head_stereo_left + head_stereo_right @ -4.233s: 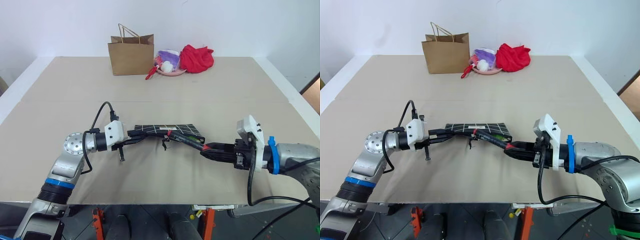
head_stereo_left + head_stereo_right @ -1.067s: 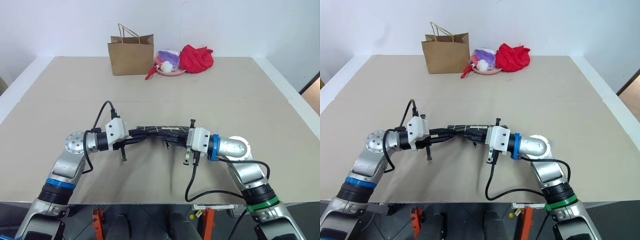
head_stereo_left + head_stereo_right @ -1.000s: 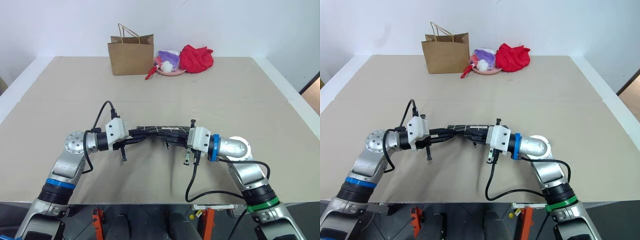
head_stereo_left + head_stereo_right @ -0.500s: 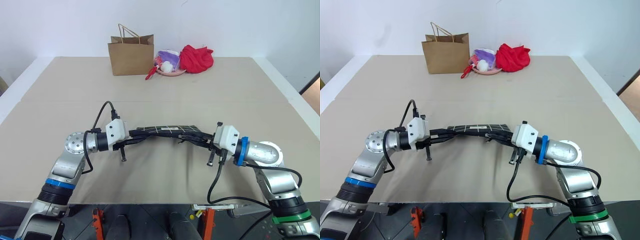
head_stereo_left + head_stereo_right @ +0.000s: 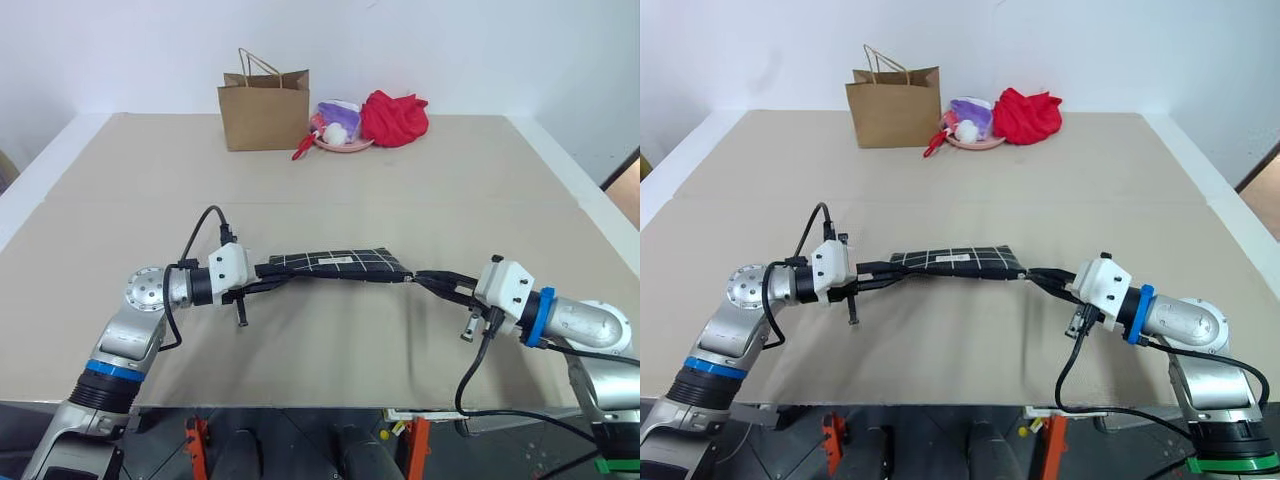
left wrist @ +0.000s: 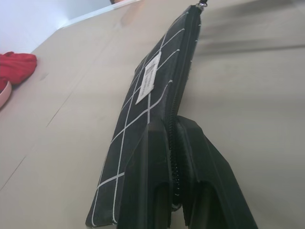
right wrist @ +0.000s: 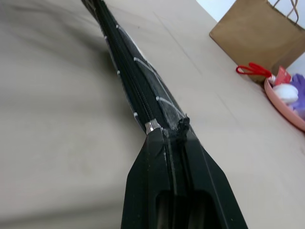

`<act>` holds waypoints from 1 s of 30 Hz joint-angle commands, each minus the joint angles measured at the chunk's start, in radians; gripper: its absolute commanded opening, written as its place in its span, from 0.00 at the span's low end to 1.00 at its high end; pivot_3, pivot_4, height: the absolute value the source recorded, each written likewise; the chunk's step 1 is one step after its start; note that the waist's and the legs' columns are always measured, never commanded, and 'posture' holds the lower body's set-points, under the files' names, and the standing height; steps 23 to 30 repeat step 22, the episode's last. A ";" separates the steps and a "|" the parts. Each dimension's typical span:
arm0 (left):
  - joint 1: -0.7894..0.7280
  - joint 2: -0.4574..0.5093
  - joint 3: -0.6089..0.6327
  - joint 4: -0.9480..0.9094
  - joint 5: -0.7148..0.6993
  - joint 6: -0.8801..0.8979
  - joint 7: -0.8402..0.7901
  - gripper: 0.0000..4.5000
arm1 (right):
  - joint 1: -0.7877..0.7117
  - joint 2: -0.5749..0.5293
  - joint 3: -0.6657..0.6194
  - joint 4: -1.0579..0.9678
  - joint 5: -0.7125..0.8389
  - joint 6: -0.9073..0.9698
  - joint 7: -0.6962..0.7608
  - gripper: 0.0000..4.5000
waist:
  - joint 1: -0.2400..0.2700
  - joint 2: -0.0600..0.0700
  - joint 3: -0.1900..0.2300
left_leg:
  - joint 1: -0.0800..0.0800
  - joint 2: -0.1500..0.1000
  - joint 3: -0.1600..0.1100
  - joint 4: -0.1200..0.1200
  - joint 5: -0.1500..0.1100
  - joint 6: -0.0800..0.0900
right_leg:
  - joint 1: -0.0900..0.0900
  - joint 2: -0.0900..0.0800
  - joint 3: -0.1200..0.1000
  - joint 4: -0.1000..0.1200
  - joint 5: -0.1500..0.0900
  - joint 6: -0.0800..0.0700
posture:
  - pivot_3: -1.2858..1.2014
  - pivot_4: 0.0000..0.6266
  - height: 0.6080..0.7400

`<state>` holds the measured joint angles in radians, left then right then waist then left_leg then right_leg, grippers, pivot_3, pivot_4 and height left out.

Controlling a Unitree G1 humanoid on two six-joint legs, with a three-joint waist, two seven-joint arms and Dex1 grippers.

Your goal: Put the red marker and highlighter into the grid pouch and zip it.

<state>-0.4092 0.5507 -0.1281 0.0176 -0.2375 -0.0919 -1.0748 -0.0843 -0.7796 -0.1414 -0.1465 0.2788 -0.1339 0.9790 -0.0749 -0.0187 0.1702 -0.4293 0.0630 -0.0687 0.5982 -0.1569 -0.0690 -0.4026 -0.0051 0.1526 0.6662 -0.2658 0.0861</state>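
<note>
I can read no text anywhere. My pouch (image 6: pixel 143 124) carries a small white label (image 6: pixel 148 83), but its print is too blurred to make out.

The grid pouch (image 5: pixel 335 264), flat black fabric crossed by thin white lines with a small white label on its side, hangs stretched lengthwise just above the surface (image 5: pixel 330 180), well in front of the brown paper bag (image 5: pixel 263 110). Its zipper edge looks closed.

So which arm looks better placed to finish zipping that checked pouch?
The right. Its gripper pinches the zipper pull at the grid pouch's end, while the left gripper just anchors the opposite end.
</note>
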 commanded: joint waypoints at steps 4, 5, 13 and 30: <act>-0.012 0.017 0.015 -0.015 -0.013 0.001 -0.005 0.00 | 0.014 -0.003 -0.058 -0.003 0.010 0.003 -0.040 0.01 | 0.000 0.000 0.000 | 0.000 0.000 0.000 0.001 0.000 0.000 | 0.001 0.000 0.000 0.000 0.000 0.000 | 0.52 0.24 1.00; -0.013 0.021 0.014 -0.016 -0.019 0.013 -0.011 0.09 | 0.012 0.000 -0.058 -0.004 0.033 0.021 -0.036 0.00 | 0.000 0.000 0.000 | 0.000 0.000 0.000 0.001 0.000 0.000 | 0.001 0.000 0.000 0.000 0.000 0.000 | 0.52 0.24 1.00; 0.033 0.079 0.059 -0.139 -0.174 0.297 -0.028 0.85 | -0.008 0.034 -0.059 -0.060 0.192 0.265 -0.065 0.51 | -0.002 0.000 0.000 | 0.000 0.000 0.000 0.001 0.000 0.000 | 0.001 0.000 0.000 0.000 0.000 0.000 | 0.52 0.24 1.00; 0.174 0.160 0.197 -0.224 -0.158 0.453 0.144 1.00 | 0.024 0.031 -0.115 -0.178 0.454 0.661 -0.130 0.99 | -0.003 0.000 0.000 | 0.000 0.000 0.000 0.001 0.000 0.000 | 0.001 0.000 0.000 0.000 -0.003 -0.005 | 0.52 0.24 1.00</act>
